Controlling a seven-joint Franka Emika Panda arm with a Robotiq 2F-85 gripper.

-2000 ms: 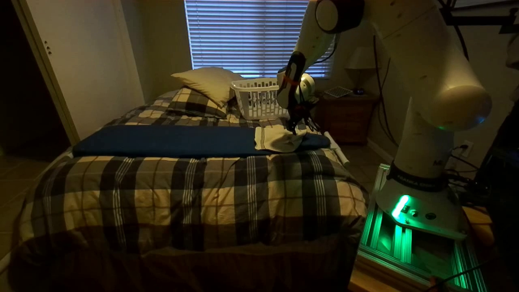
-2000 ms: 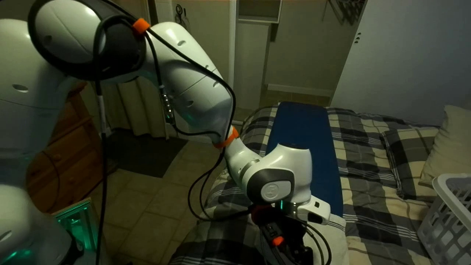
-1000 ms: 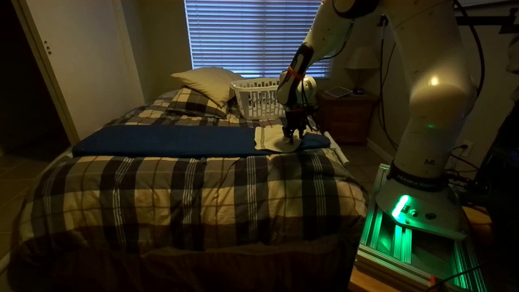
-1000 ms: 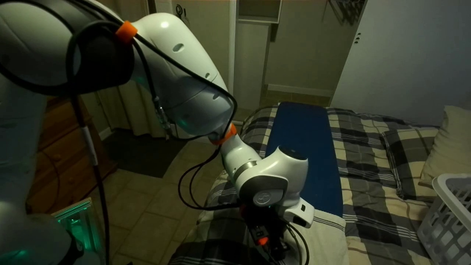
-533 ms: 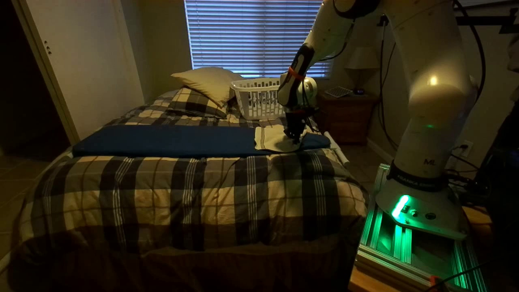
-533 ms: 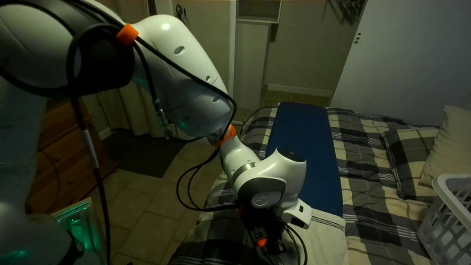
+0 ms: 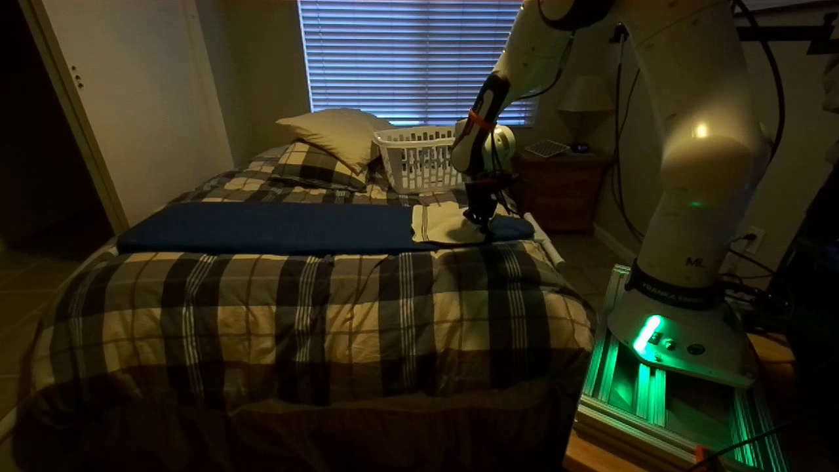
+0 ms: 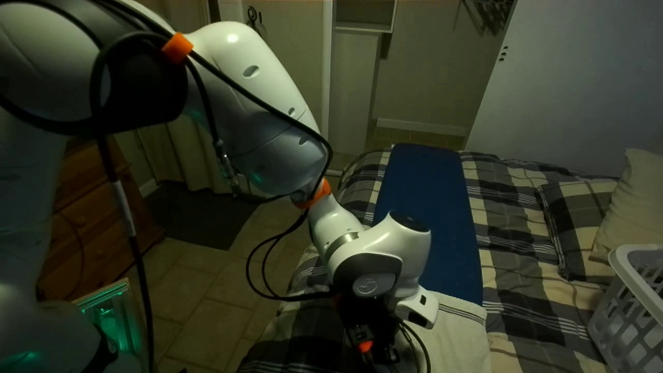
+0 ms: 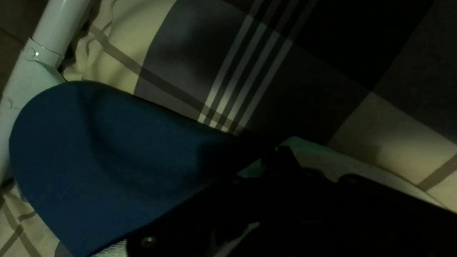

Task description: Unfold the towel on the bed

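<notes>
Downward displacement of the claw since the earlier frame places it at the edge of the towel. The claw is clenched; darkness in the wrist view prevents determining whether it grips fabric. The towel lies on the dark blue cloth spanning the bed.

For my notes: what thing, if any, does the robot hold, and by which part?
Apparently the small, cream-white cloth towel, pinched at its robot-side edge by the shut black fingers; darkness hides the exact spot.
</notes>
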